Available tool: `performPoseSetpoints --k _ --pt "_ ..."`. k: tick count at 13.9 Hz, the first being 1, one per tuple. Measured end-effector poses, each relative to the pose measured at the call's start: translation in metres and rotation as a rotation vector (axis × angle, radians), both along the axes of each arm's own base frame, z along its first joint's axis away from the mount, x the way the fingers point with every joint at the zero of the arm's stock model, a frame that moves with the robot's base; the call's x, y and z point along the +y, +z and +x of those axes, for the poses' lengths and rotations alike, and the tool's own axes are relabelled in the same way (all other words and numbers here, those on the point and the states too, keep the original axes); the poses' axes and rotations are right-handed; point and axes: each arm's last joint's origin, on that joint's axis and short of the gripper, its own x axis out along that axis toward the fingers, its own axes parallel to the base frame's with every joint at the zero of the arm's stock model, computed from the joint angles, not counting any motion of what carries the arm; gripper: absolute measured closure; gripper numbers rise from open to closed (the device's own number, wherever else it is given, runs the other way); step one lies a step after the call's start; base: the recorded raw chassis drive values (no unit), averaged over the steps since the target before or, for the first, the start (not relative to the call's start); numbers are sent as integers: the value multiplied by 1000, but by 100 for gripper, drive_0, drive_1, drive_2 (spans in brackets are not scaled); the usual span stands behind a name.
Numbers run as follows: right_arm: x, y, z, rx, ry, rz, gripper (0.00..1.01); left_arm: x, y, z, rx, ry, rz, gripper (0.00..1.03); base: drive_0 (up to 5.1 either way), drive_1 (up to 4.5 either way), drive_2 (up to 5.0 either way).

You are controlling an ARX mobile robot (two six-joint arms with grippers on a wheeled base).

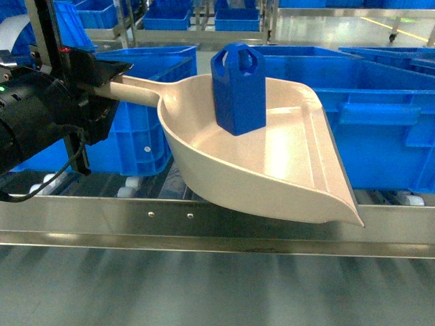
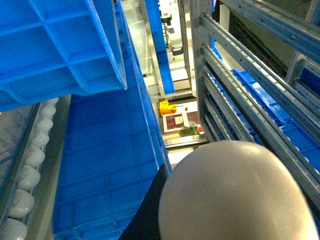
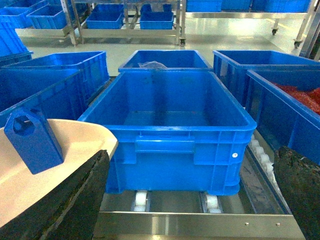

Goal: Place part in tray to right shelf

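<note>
Standing upright in the pale beige dustpan-shaped tray (image 1: 272, 156), the small bright-blue plastic part (image 1: 238, 88) rides above the steel shelf (image 1: 204, 224); left jaws apparently clamp the handle at nine o'clock, so keep it level.

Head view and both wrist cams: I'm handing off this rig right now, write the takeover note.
Left gripper: shut on the tray handle, holding it above the right shelf's front rail.
Right gripper: open, empty, facing a large blue crate.
Part: upright inside the tray.
Done: part is in the tray, tray is at the shelf.
Left: deliver the part onto the shelf. No drop spot is marked; the facing crate looks empty.
</note>
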Motion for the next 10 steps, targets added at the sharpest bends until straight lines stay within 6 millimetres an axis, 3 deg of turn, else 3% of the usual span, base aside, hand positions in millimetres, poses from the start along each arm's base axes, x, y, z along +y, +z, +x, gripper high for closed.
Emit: performPoseSetpoints --k 10 --pt "0 0 0 0 0 0 3 0 0 0 0 0 0 89 0 0 0"
